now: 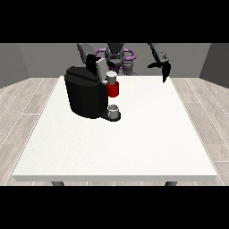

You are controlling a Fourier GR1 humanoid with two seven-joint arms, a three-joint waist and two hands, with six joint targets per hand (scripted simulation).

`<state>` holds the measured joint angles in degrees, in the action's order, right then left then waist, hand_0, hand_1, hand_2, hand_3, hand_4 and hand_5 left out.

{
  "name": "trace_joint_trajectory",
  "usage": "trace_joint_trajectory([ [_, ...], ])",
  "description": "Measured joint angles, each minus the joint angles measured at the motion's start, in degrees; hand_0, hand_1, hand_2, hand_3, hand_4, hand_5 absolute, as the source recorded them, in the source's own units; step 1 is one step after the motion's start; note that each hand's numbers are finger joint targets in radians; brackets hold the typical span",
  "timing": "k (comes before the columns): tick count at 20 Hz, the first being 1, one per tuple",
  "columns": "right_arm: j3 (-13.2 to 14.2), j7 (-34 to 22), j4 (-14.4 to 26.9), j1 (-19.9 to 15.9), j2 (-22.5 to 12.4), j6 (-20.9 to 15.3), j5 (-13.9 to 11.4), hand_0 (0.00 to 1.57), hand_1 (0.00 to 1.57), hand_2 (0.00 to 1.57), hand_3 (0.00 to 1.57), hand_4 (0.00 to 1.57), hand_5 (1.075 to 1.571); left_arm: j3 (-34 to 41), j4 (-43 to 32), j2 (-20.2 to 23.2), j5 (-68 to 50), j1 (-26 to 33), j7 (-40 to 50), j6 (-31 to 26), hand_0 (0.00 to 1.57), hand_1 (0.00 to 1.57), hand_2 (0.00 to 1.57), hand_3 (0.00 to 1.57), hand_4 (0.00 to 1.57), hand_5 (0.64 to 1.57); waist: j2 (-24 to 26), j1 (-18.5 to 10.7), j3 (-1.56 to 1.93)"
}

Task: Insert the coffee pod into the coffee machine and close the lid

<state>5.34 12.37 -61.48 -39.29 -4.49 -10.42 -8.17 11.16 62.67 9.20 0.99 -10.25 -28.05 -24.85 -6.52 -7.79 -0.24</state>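
The black coffee machine (85,96) stands on the white table (134,143), left of the middle. Its grey lid (100,67) is tilted up at the machine's top right. A small grey-white coffee pod (111,76) sits on top of the red pod holder (113,90) at the machine's front. The hand at the view's left (92,60) is right behind the raised lid, close to it; whether it touches the lid is hidden. The hand at the view's right (165,69) hangs in the air over the table's far right edge, fingers straight and pointing down, holding nothing.
A grey cup (114,111) stands on the machine's base under the red holder. The robot's torso (117,56) is behind the table's far edge. Wooden floor surrounds the table.
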Motion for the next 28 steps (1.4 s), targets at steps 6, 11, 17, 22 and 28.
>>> trace_joint_trajectory([
  [6, -0.61, -2.97, 0.11, -2.01, 0.89, -2.27, -0.78, 0.00, 0.00, 0.00, 0.00, 0.42, 1.571, 0.11, -1.67, 0.39, -0.57, -1.69, 0.39, -0.51, 0.00, 0.00, 0.00, 0.00, 0.35, 1.571, -0.49, -0.49, 0.52],
  [11, -1.38, -8.84, -1.12, -2.88, 1.56, -4.99, -1.60, 0.00, 0.00, 0.00, 0.00, 0.39, 1.571, -0.11, -2.94, 0.82, -0.41, -1.88, -0.24, -1.22, 0.00, 0.00, 0.00, 0.00, 0.35, 1.571, -0.51, -1.55, 0.86],
  [17, -4.61, -10.28, -0.81, -6.51, 0.15, -6.96, -6.60, 0.00, 0.00, 0.00, 0.00, 0.38, 1.571, -0.82, -3.37, 1.19, -0.03, -4.28, -1.00, -2.05, 0.00, 0.00, 0.00, 0.00, 0.34, 1.571, -2.76, -4.30, 0.86],
  [22, -6.50, -8.25, -0.53, -10.20, 1.24, -5.54, -7.48, 0.00, 0.00, 0.00, 0.00, 0.41, 1.571, -1.69, -3.65, 0.09, 0.01, -4.51, -1.17, -2.21, 0.00, 0.00, 0.00, 0.00, 0.35, 1.571, -2.89, -5.56, 0.46],
  [28, -11.49, -6.09, 0.66, -9.90, 3.60, -4.38, -6.29, 0.00, 0.00, 0.00, 0.00, 0.47, 1.571, -2.78, -4.85, -0.70, 0.99, -3.51, -3.17, -1.95, 0.00, 0.00, 0.00, 0.00, 0.17, 1.571, -2.06, -5.66, 0.27],
])
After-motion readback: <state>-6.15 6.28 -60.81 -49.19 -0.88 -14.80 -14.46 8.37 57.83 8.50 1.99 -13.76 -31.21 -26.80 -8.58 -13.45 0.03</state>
